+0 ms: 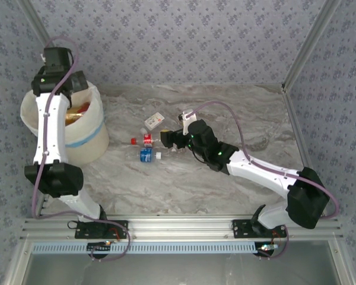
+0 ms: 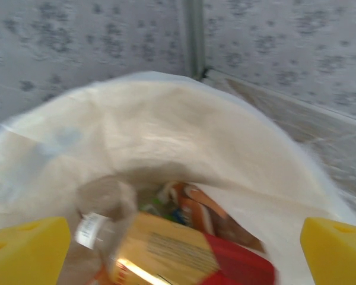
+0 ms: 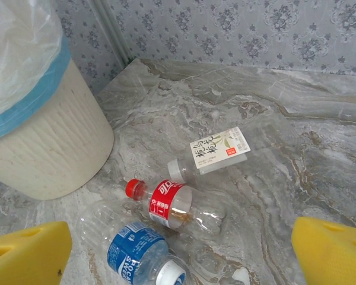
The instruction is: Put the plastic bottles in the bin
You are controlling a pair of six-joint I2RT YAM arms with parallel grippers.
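The bin [image 1: 86, 142], cream-white with a pale blue band and a white bag [image 2: 166, 130], stands at the far left. My left gripper [image 2: 184, 243] hangs open over its mouth, yellow fingers [image 2: 26, 246] wide apart. Below them a blurred clear bottle with an orange and red label [image 2: 184, 255] lies free on other bottles inside. My right gripper [image 3: 181, 252] is open above three plastic bottles lying on the marble. These are a white-label one [image 3: 210, 153], a red-label one with a red cap [image 3: 169, 205] and a blue-label one [image 3: 136, 255]. From above they show as white [image 1: 155, 120], red [image 1: 146, 139] and blue [image 1: 146, 155].
The patterned walls enclose the marble table [image 1: 225, 107] at the back and on both sides. The bin's side [image 3: 47, 148] stands just left of the three bottles. A metal rail [image 1: 178, 225] runs along the near edge.
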